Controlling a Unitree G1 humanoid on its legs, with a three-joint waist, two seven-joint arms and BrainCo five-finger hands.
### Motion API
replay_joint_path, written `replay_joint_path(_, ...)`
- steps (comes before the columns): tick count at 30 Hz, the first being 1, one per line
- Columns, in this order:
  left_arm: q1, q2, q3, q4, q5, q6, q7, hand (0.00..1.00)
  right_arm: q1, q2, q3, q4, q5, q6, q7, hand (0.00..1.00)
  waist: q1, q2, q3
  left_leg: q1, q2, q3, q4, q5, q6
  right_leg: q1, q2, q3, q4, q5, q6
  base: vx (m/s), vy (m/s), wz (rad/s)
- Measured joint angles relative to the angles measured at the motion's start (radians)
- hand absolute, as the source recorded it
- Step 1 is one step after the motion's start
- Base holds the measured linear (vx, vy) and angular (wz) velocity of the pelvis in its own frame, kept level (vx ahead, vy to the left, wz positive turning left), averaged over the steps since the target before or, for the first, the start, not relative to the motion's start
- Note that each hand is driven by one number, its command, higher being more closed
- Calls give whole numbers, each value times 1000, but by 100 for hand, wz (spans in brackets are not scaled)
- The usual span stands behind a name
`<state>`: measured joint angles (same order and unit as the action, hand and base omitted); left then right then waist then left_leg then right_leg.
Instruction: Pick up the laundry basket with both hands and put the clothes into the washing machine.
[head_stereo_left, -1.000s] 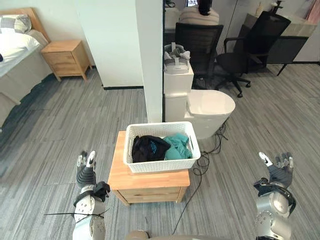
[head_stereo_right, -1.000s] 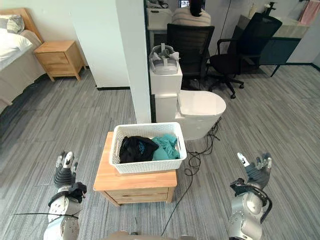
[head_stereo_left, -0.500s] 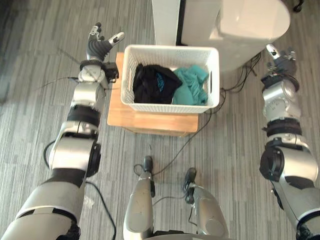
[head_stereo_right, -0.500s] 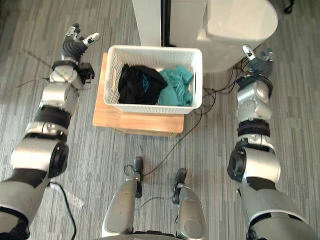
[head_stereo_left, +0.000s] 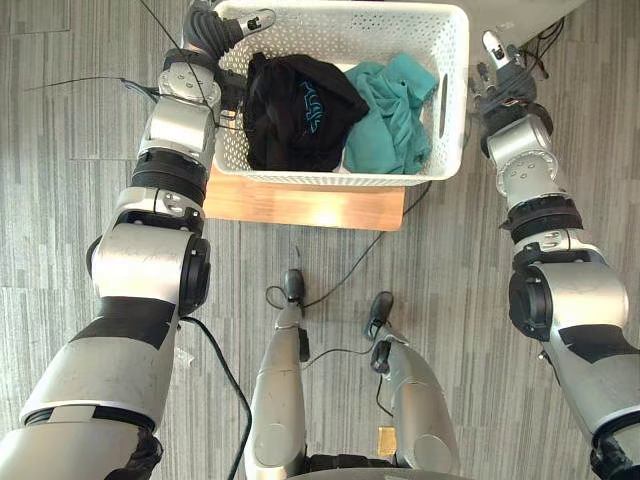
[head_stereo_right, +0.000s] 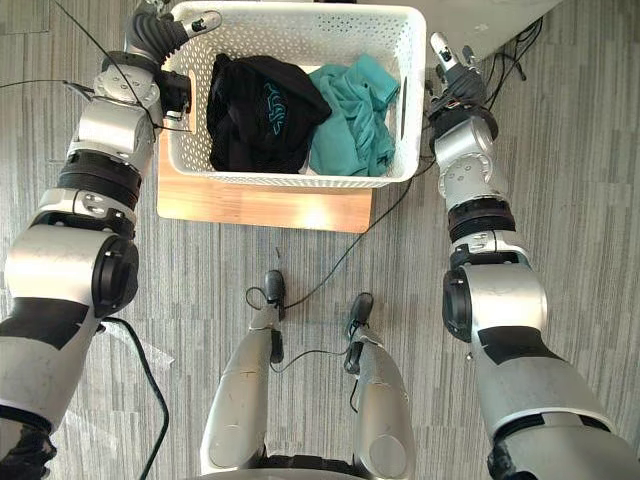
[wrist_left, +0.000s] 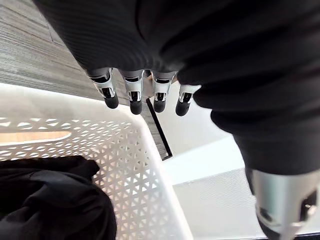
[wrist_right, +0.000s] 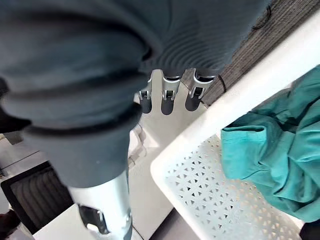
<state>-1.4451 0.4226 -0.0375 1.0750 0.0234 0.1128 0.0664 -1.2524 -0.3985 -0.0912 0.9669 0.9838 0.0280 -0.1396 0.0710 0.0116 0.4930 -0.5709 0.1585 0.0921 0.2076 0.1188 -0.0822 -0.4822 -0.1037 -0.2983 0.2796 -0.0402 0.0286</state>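
Both hands moved in beside the basket ends.
Released, fingers straight: left hand (head_stereo_left: 210, 28) and right hand (head_stereo_left: 503, 72) flank basket (head_stereo_left: 330, 176) of clothes (head_stereo_left: 385, 115) on counter (head_stereo_left: 300, 205).

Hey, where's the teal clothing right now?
In the eye views, the teal clothing lies in the right half of the white laundry basket, beside the black garment, on the side nearest the right robot hand.
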Motion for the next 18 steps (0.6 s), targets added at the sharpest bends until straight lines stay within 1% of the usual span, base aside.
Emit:
replay_joint_path(2, -9, 6, -4, 0, 12, -1, -3, 0, -2, -11, 36, 9, -2, 2, 16, 0, -1, 1, 2, -16, 3, 5, 8, 0, 0, -8, 1, -5, 0, 0, 0, 29, -16, 7)
replay_joint_path(3, -17, 18, -18, 0, 30, -1, -7, 0, -17, -16, 72, 41, -7, 9, 31, 0, -1, 1, 2, -25, 4, 7, 11, 0, 0, -16, 1, -6, 0, 0, 0, 0, 0, 0)
replay_joint_path(4, -25, 31, -42, 1, 41, -1, -17, 0, -27, -23, 106, 64, -18, 23, 42, 0, -1, 1, 2, -38, 5, 8, 19, 0, 0, -23, 1, -6, 0, 0, 0, 0, 0, 0)
replay_joint_path(5, -30, 34, -45, 1, 52, -1, -22, 0, -30, -27, 120, 76, -26, 27, 51, 0, 0, 1, 2, -43, 5, 11, 22, 0, 0, -26, 1, -6, 0, 0, 0, 12, -10, 3)
replay_joint_path(7, -41, 38, -61, 4, 82, -4, -33, 0, -36, -42, 177, 102, -67, 53, 65, 0, -1, 1, 3, -55, 7, 11, 30, 0, 0, -31, 1, -14, 0, 0, 0, 10, -8, 6)
replay_joint_path(9, -44, 48, -90, 4, 92, -8, -54, 0, -40, -44, 190, 123, -97, 67, 80, 0, 0, 1, 3, -63, 11, 16, 38, 0, 0, -31, 3, -20, 0, 0, 0, 8, -12, 6)
replay_joint_path(11, -47, 61, -91, 4, 92, -7, -67, 0, -40, -45, 209, 128, -119, 69, 91, 0, 0, 1, 3, -66, 13, 17, 38, 0, 0, -31, 6, -25, 0, 0, 0, 3, -9, 2)
replay_joint_path(15, -61, 106, -91, 4, 92, -7, -57, 0, -40, -51, 227, 129, -132, 70, 104, 0, 2, 1, 3, -78, 17, 5, 45, 0, 0, -34, 13, -35, 0, 0, 0, 8, -22, 4)
replay_joint_path(18, -70, 142, -89, -7, 82, -11, -14, 0, -38, -69, 227, 143, -164, 70, 124, 0, 7, 2, 4, -87, 16, -6, 49, 0, 0, -35, 13, -45, 0, 0, 0, 25, -19, 7)
